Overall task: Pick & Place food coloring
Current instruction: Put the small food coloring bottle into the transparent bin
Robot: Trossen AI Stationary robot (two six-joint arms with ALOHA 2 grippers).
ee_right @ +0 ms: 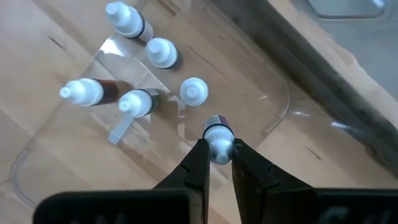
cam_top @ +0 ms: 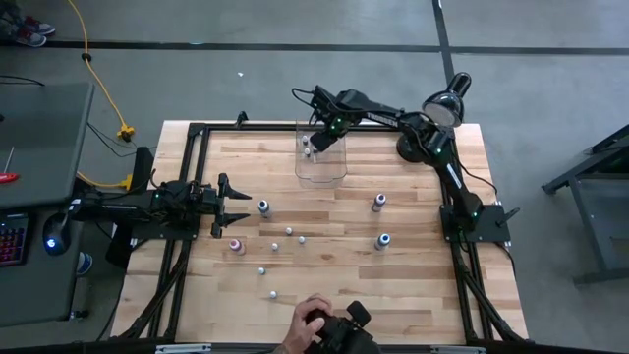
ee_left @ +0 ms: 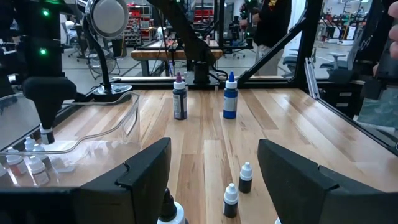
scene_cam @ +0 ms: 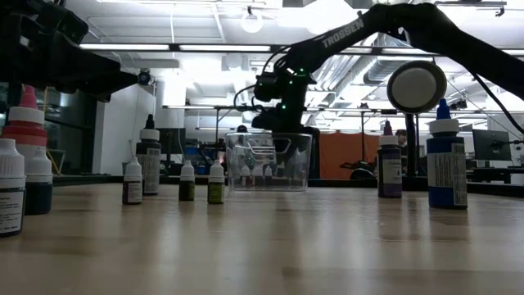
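The right gripper [ee_right: 217, 163] is pinching a small white-capped food coloring bottle [ee_right: 217, 143] by its cap, hanging over the clear plastic bin [cam_top: 320, 173] at the table's far side, where five bottles are already sitting. Placing is underway; next it needs lowering and releasing. The left gripper [cam_top: 236, 206] is waiting with fingers spread at the left.

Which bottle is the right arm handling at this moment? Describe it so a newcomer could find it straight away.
Start at the clear bin at the table's far edge. The right gripper hangs over it, shut on one small bottle by its pale cap. Five other bottles already sit in the bin; this is the only one between the fingers.
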